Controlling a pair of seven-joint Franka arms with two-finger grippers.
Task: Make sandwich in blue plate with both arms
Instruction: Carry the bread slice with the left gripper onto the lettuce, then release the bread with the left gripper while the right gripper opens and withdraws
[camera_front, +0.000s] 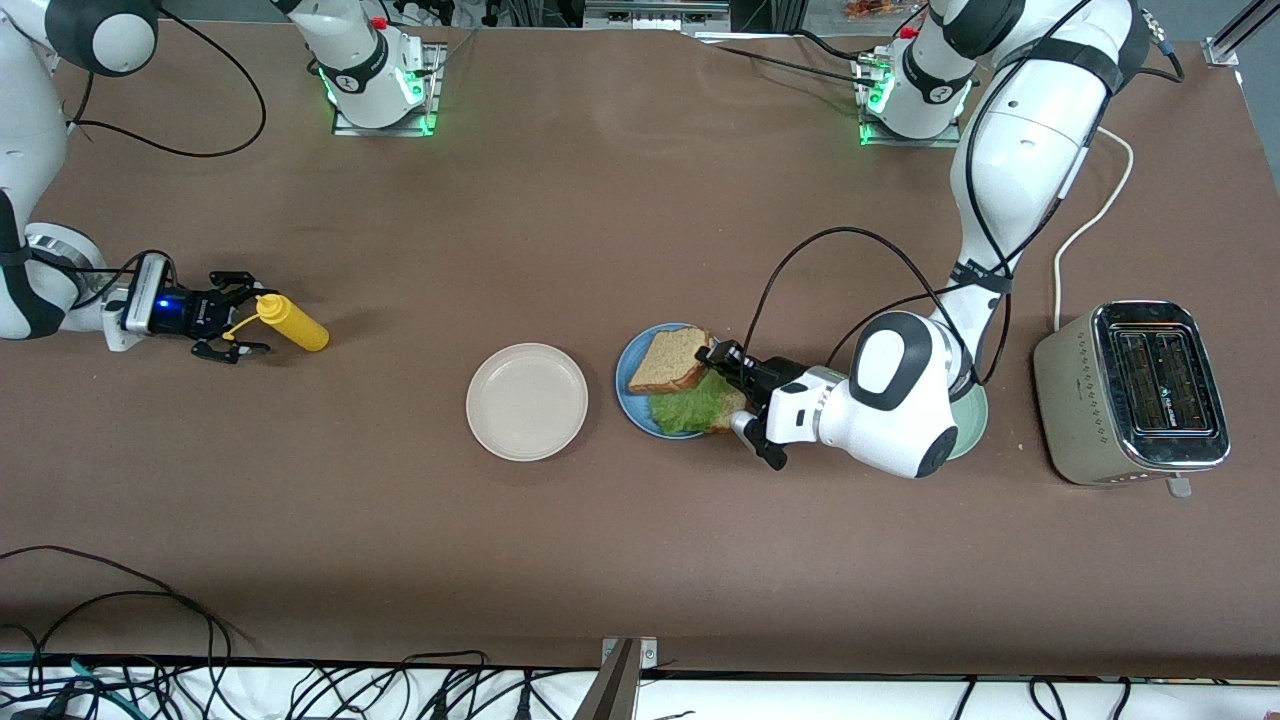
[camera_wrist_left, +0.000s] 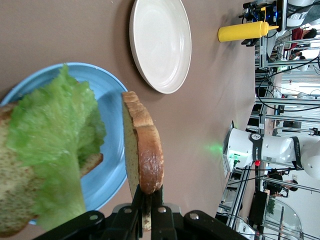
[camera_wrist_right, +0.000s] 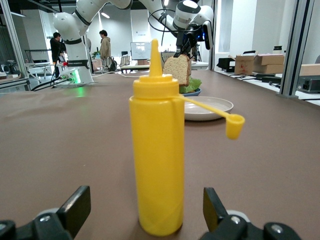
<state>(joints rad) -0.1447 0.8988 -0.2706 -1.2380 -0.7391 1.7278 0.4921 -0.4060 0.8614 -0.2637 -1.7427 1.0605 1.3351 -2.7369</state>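
Note:
The blue plate (camera_front: 633, 392) lies mid-table and holds a bread slice (camera_front: 738, 408) with a ruffled lettuce leaf (camera_front: 690, 408) on it. My left gripper (camera_front: 722, 362) is shut on the edge of a second bread slice (camera_front: 670, 360), holding it tilted on edge over the plate. The left wrist view shows this slice (camera_wrist_left: 142, 150) pinched in the gripper (camera_wrist_left: 149, 200), beside the lettuce (camera_wrist_left: 50, 145) and the plate (camera_wrist_left: 107, 165). My right gripper (camera_front: 240, 320) is open at the right arm's end, its fingers on either side of an upright yellow squeeze bottle (camera_wrist_right: 156, 150), not touching it.
A beige plate (camera_front: 527, 401) lies beside the blue plate toward the right arm's end. A toaster (camera_front: 1135, 390) stands at the left arm's end. A mint-green plate (camera_front: 972, 425) is mostly hidden under the left arm. The bottle's cap (camera_wrist_right: 234, 125) hangs open.

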